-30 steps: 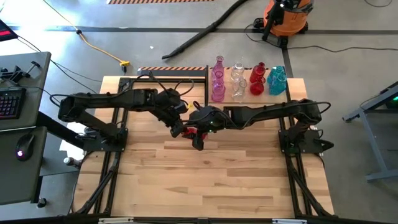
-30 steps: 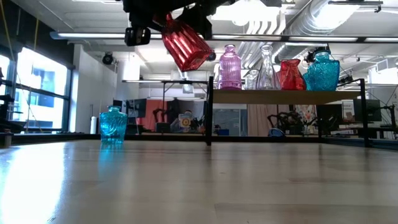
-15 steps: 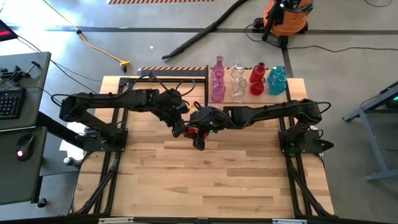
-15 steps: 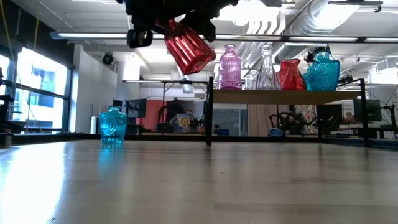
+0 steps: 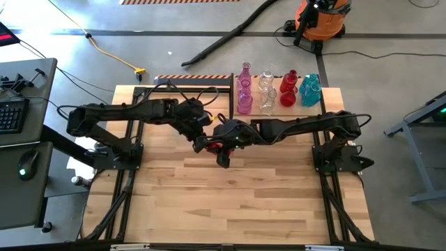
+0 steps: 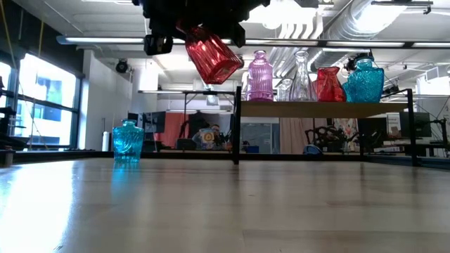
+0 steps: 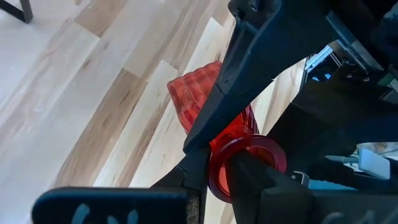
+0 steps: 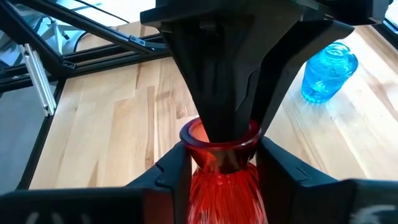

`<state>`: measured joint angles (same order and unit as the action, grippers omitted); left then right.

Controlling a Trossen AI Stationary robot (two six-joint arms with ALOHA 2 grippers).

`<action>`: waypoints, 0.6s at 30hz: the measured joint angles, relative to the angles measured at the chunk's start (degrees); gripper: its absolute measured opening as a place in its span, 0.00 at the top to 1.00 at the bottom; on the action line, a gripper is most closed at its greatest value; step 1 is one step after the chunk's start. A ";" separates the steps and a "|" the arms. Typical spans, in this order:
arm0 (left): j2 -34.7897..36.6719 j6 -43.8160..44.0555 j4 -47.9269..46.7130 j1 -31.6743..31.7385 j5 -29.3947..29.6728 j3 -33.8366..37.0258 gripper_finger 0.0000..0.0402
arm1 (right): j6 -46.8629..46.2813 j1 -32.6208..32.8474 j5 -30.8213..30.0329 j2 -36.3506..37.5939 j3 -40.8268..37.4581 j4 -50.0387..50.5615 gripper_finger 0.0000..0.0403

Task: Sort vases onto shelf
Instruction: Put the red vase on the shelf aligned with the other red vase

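above the middle of the table, the ribbed red glass vase point(image 6: 213, 56) hangs tilted as before, the right gripper point(image 8: 221, 165) now pinching its neck, left gripper point(image 7: 214, 177) fingers around its mouth, grip unclear.

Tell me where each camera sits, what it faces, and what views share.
High: overhead, looking straight down; both arms, left gripper and right gripper close together.
Low: table height, facing the shelf; grippers at the top.
Left wrist: on that arm, facing the tabletop; own gripper at the bottom edge.
Right wrist: likewise, facing a teal vase.
All four share the red vase.
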<state>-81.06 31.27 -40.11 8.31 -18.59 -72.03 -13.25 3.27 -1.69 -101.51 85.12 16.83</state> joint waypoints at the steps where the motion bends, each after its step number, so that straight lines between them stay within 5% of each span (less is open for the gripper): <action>1: 0.00 -0.01 0.04 0.18 0.02 0.00 0.90 | -0.17 -0.04 -0.01 -0.01 0.00 0.01 0.71; 18: 0.00 -0.07 0.33 0.62 -3.27 0.02 0.81 | -1.75 0.15 -1.27 -0.02 0.00 -0.10 0.72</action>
<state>-81.06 31.20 -39.78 8.93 -21.86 -72.01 -15.00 3.42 -2.96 -101.54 85.12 16.73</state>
